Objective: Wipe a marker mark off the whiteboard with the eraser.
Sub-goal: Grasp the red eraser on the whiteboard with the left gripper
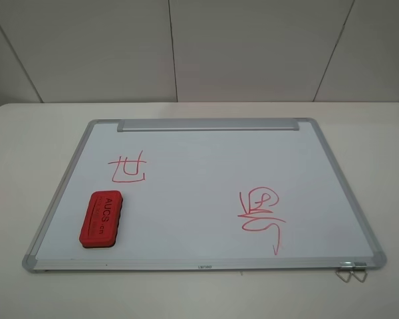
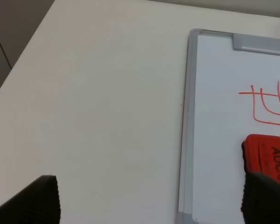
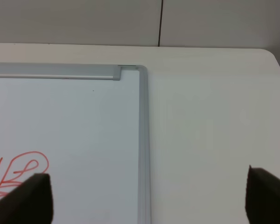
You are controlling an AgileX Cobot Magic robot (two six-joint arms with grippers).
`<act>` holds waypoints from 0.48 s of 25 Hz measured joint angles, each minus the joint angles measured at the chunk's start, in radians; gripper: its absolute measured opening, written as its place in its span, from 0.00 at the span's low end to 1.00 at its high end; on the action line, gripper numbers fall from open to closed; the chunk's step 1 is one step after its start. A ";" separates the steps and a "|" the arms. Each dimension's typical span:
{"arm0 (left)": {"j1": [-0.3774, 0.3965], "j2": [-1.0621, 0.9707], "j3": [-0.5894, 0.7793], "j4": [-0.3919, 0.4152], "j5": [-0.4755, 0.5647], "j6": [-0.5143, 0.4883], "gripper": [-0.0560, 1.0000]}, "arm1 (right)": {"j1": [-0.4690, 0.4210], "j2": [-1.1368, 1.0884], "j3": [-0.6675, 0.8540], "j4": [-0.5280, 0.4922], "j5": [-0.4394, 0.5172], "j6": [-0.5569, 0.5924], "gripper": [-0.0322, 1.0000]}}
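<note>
The whiteboard [image 1: 206, 260] lies flat on the table with its silver tray bar [image 1: 209, 124] along the far edge. On its left half is the marker mark [image 1: 128, 167], a small red hash of straight lines. The red eraser [image 1: 101, 218] lies lettering-up just in front of the mark, near the board's left frame. Neither gripper shows in the high view. In the left wrist view, the left gripper [image 2: 149, 205] is open above the table beside the board's left frame [image 2: 189, 116], with the eraser [image 2: 268, 154] by one fingertip. The right gripper [image 3: 149, 198] is open over the board's right frame [image 3: 143, 140].
A larger curly red scribble [image 1: 261, 216] with a long tail is on the board's right half and shows partly in the right wrist view as red loops [image 3: 18, 175]. A metal wire clip [image 1: 351, 271] sticks out at the board's near right corner. White table surrounds the board.
</note>
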State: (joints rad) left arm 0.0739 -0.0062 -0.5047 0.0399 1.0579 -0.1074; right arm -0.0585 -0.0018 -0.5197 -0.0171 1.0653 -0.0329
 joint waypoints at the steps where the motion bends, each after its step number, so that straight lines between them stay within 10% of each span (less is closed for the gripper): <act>1: 0.000 0.000 0.000 0.001 0.000 0.000 0.79 | 0.000 0.000 0.000 0.000 0.000 0.000 0.72; 12: 0.000 0.343 -0.101 0.062 -0.154 0.086 0.79 | 0.000 0.000 0.000 0.000 0.000 0.000 0.72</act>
State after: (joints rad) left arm 0.0739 0.3371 -0.6056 0.1020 0.9035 -0.0211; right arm -0.0585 -0.0018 -0.5197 -0.0171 1.0653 -0.0329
